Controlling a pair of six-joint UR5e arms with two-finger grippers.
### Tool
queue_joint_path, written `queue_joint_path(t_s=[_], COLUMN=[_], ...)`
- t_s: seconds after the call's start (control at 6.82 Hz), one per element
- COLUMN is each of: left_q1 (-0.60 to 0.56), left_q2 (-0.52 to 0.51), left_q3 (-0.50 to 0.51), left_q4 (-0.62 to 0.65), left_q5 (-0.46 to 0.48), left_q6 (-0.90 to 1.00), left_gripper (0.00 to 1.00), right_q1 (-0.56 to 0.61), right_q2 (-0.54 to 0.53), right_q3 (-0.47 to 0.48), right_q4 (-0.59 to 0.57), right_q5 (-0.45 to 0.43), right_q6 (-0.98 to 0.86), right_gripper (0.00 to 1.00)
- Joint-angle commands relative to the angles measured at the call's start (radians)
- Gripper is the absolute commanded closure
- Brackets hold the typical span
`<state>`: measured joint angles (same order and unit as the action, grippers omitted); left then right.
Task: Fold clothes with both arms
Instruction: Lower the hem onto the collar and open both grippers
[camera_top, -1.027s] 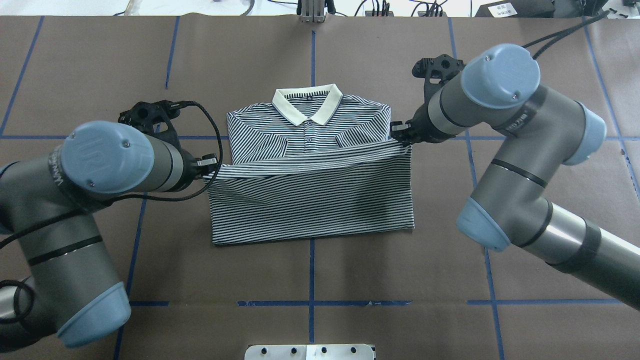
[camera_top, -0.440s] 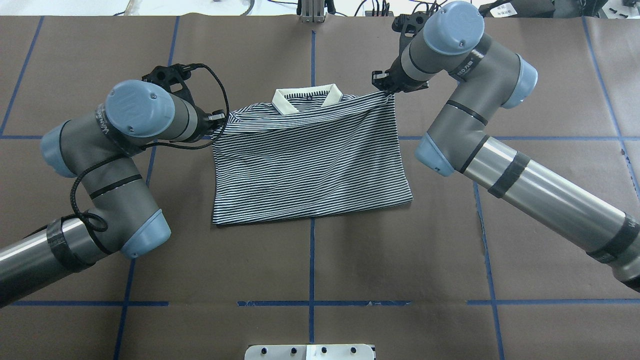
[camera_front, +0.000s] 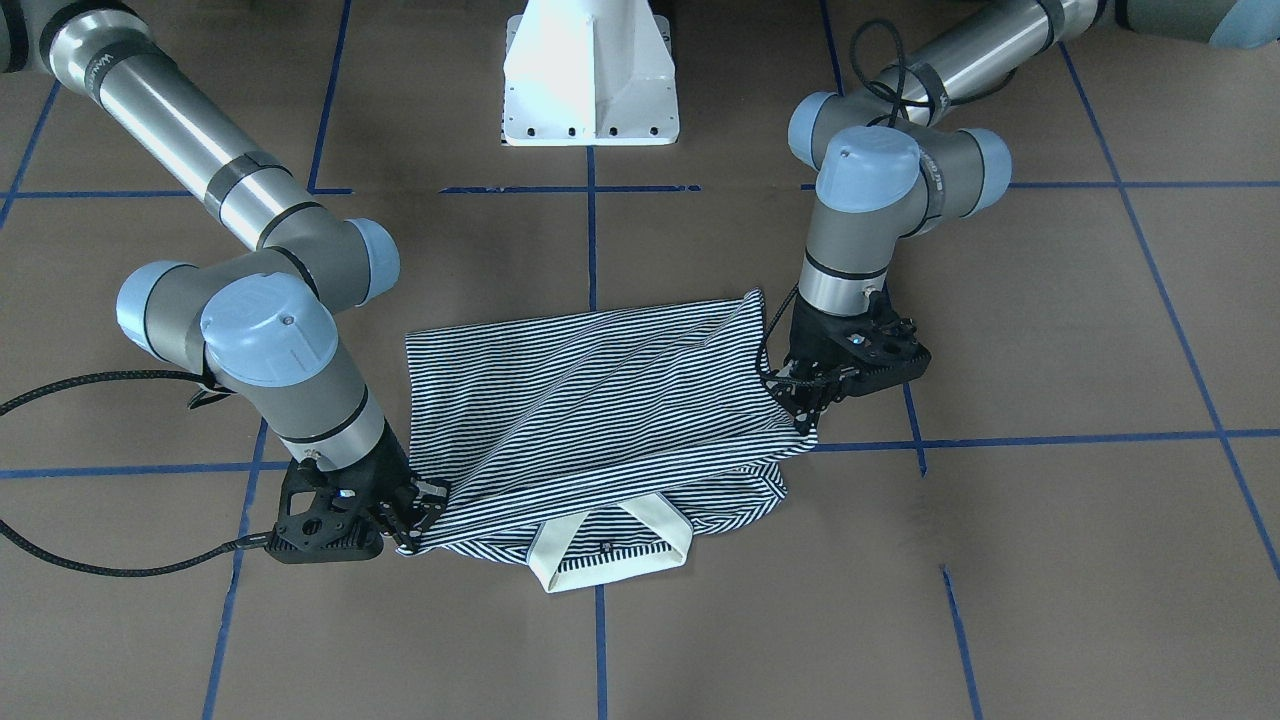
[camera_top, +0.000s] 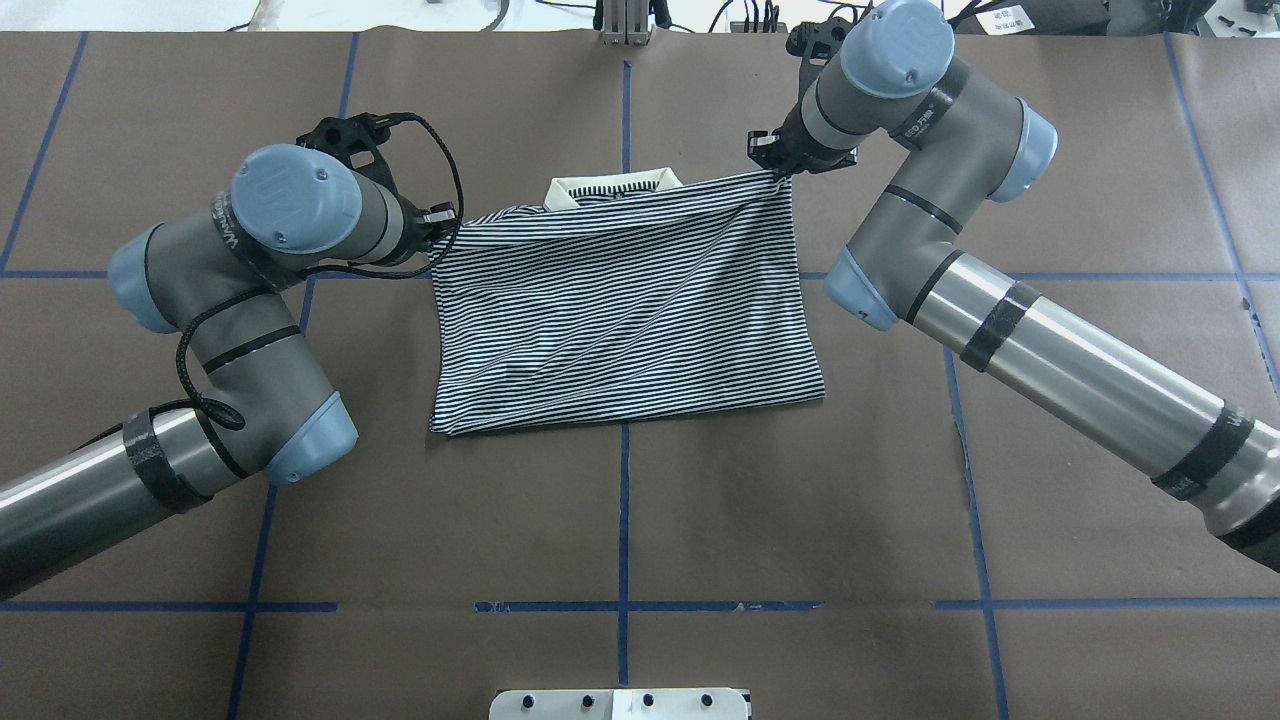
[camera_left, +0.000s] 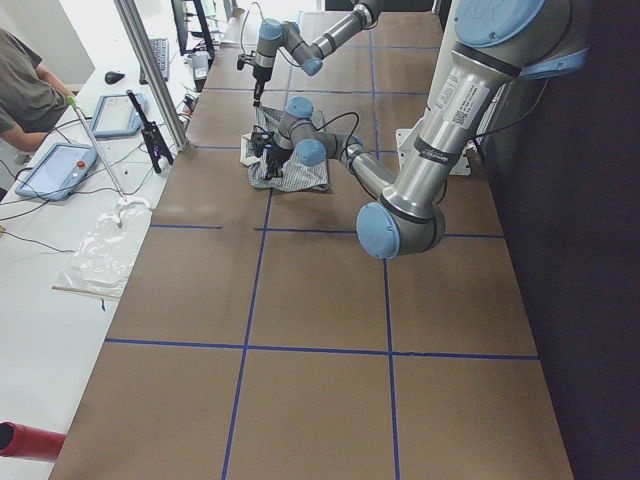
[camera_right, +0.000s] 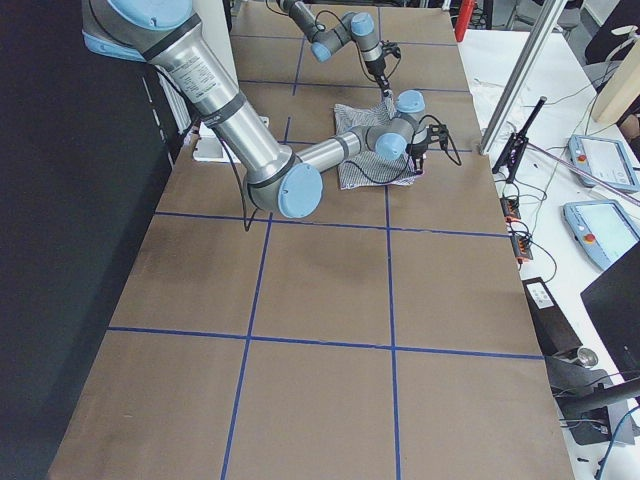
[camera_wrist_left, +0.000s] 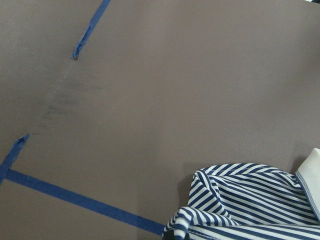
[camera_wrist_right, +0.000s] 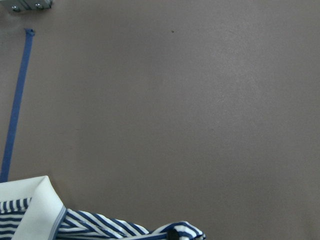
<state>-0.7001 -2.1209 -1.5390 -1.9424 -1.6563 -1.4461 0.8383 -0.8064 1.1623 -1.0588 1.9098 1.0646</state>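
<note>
The striped polo shirt (camera_top: 620, 310) lies on the brown table, its lower half drawn up over the chest. Only the top of the cream collar (camera_top: 610, 185) peeks out past the raised hem. My left gripper (camera_top: 441, 220) is shut on the hem's left corner beside the shoulder. The right gripper (camera_top: 775, 167) is shut on the hem's right corner, level with the collar. From across the table the collar (camera_front: 610, 545) shows in front, the left gripper (camera_front: 803, 408) pinching cloth on that view's right and the right gripper (camera_front: 418, 512) low on its left. Both wrist views catch mostly bare table, with stripes (camera_wrist_left: 240, 205) (camera_wrist_right: 125, 229) and a bit of collar low down.
The white pedestal base (camera_front: 590, 75) stands on the robot's side of the table. Blue tape lines (camera_top: 624, 520) grid the brown cover. A metal post (camera_top: 625, 20) rises at the far edge. Beyond it, a side bench holds tablets (camera_left: 60, 170), with a seated person (camera_left: 25, 85).
Both grippers have carried the hem away from the robot, from mid-chest up to the collar. The placket and most of the collar are now covered, and the arms reach further out.
</note>
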Motion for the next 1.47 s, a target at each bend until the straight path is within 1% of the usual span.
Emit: queue_joint_path(t_s=[0.0,0.44,0.73,1.32], left_q1=[-0.021,-0.022,-0.033,-0.044], left_q2=[-0.010,-0.024,-0.034,-0.040], left_q3=[0.049,0.065,0.089,0.100], left_q4=[-0.038,-0.041,-0.041,-0.056], left_q5=[0.001,0.001,0.001,-0.003], left_q6=[0.015,0.013,0.015,0.020], left_gripper=[1.00,1.00,1.00,1.00], right_q1=[0.001,-0.005,-0.007,-0.008], right_q2=[0.003,0.004,-0.004,-0.004], right_q3=[-0.007,-0.004,-0.004,-0.004], right_q4=[0.003,0.005,0.031,0.033], right_q5=[0.000,0.000,0.000,-0.002], right_q6=[0.000,0.001,0.001,0.001], right_gripper=[1.00,1.00,1.00,1.00])
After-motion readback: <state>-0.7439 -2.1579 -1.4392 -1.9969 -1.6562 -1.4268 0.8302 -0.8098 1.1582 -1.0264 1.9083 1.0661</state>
